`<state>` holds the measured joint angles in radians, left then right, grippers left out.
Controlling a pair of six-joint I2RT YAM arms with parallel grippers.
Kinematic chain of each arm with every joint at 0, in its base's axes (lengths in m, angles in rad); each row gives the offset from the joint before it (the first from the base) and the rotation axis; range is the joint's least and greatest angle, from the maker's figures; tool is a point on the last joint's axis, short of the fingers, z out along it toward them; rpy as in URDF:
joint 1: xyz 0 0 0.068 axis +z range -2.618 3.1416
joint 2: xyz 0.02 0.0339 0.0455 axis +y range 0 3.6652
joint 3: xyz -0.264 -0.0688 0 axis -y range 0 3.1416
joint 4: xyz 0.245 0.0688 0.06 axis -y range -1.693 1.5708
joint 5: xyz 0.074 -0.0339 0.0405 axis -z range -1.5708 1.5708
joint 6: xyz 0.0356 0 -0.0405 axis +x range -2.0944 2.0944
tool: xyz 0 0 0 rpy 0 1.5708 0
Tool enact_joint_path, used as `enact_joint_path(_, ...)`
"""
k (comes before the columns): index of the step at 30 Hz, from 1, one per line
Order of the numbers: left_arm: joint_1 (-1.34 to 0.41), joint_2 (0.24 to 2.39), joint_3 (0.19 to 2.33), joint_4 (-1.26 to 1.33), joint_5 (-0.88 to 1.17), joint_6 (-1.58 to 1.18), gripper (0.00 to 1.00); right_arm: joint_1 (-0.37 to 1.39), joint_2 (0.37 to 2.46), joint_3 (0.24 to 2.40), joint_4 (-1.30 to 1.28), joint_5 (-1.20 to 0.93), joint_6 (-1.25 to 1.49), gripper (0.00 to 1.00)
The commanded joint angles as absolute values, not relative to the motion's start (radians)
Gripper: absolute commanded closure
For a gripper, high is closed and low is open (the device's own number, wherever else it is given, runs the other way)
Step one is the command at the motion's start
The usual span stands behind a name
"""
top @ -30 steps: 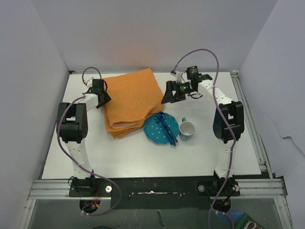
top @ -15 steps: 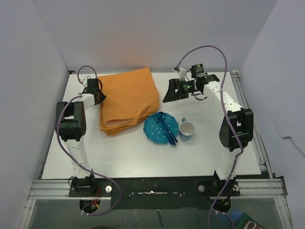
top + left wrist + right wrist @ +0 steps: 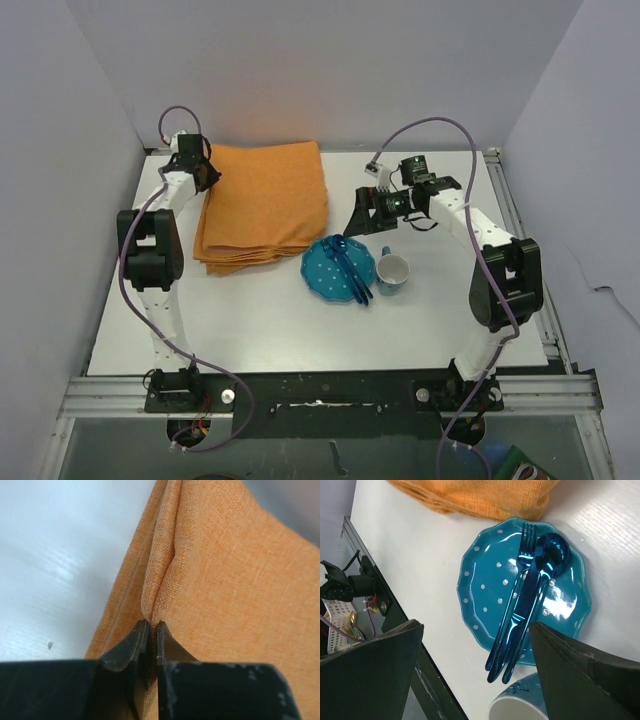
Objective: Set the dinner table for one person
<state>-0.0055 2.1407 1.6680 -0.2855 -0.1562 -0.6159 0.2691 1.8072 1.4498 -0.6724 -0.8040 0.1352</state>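
On the white dinner table lies a folded orange cloth at the back left. My left gripper is shut on the cloth's far left corner, pinching a fold between its fingertips. A blue dotted plate sits at the centre and carries a shiny blue fork, knife and spoon. A blue mug with a white inside stands just right of the plate. My right gripper hangs open above and behind the plate, its fingers wide apart with nothing between them.
Grey walls close in the table at the back and both sides. A metal rail runs along the right edge. The black base bar with both arm mounts spans the near edge, and part of it shows in the right wrist view.
My left gripper has shut on the cloth's corner and pulled it back and to the left, squaring the cloth. My right arm has swung a little nearer the plate.
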Motion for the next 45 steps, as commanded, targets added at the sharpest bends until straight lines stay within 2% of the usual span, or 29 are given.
enact_joint_path(1,0.005,2.217,1.856,-0.337,-0.182,-0.597,1.0,0.294,1.674,1.403,-0.609,-0.813,0.155,0.1)
enact_joint_path(10,0.037,2.471,2.372,-0.553,-0.264,-0.524,1.0,0.35,1.566,1.294,-0.614,-0.746,0.18,0.1)
enact_joint_path(14,0.076,2.55,2.47,-0.572,-0.296,-0.505,1.0,0.37,1.545,1.27,-0.611,-0.725,0.191,0.1)
enact_joint_path(23,0.074,2.481,2.364,-0.55,-0.39,-0.475,0.99,0.407,1.597,1.27,-0.574,-0.723,0.205,0.1)
enact_joint_path(24,0.067,2.468,2.366,-0.552,-0.382,-0.471,0.92,0.414,1.599,1.27,-0.571,-0.723,0.205,0.09)
enact_joint_path(26,0.043,2.434,2.37,-0.548,-0.356,-0.459,0.85,0.427,1.6,1.271,-0.57,-0.722,0.203,0.08)
enact_joint_path(32,-0.09,2.285,2.366,-0.551,-0.449,-0.385,0.79,0.446,1.65,1.321,-0.566,-0.737,0.195,0.07)
enact_joint_path(37,-0.153,2.161,2.329,-0.607,-0.472,-0.404,0.78,0.489,1.774,1.459,-0.591,-0.787,0.158,0.07)
enact_joint_path(45,-0.16,1.947,1.969,-0.525,-0.516,-0.451,0.78,0.531,2.051,1.798,-0.655,-0.839,0.147,0.07)
